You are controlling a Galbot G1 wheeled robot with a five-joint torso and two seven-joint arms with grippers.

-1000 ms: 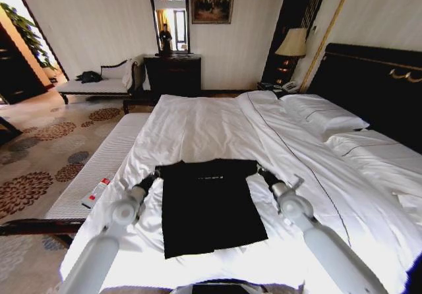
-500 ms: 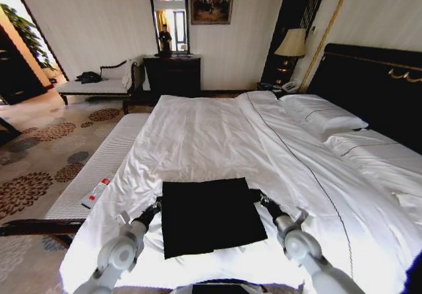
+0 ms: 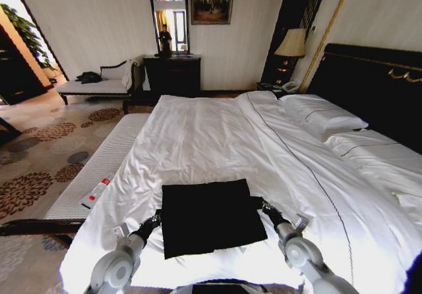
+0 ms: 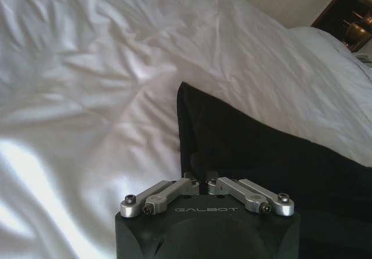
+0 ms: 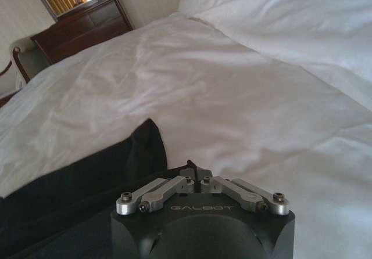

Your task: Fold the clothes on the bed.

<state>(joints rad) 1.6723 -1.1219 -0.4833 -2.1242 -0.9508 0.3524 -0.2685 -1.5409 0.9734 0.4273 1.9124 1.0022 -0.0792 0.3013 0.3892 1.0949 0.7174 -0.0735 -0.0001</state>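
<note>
Broadly, bed (image 3: 217, 136) with white sheets spans the head view. Shirt (image 3: 210, 216), black, lies folded into a flat rectangle on the near part of the bed. Left end effector (image 3: 153, 220) sits at the shirt's left edge, fingers together, pinching the fabric. Right end effector (image 3: 266, 208) at the right edge near the far corner; fingers drawn together, whether on cloth I cannot tell.

The T-shirt (image 3: 210, 215) lies folded on the near part of the bed (image 3: 217, 136). The left gripper (image 3: 155, 219) is at its left edge, the right gripper (image 3: 262, 205) at its right edge. Pillows (image 3: 323, 117) lie far right.
</note>
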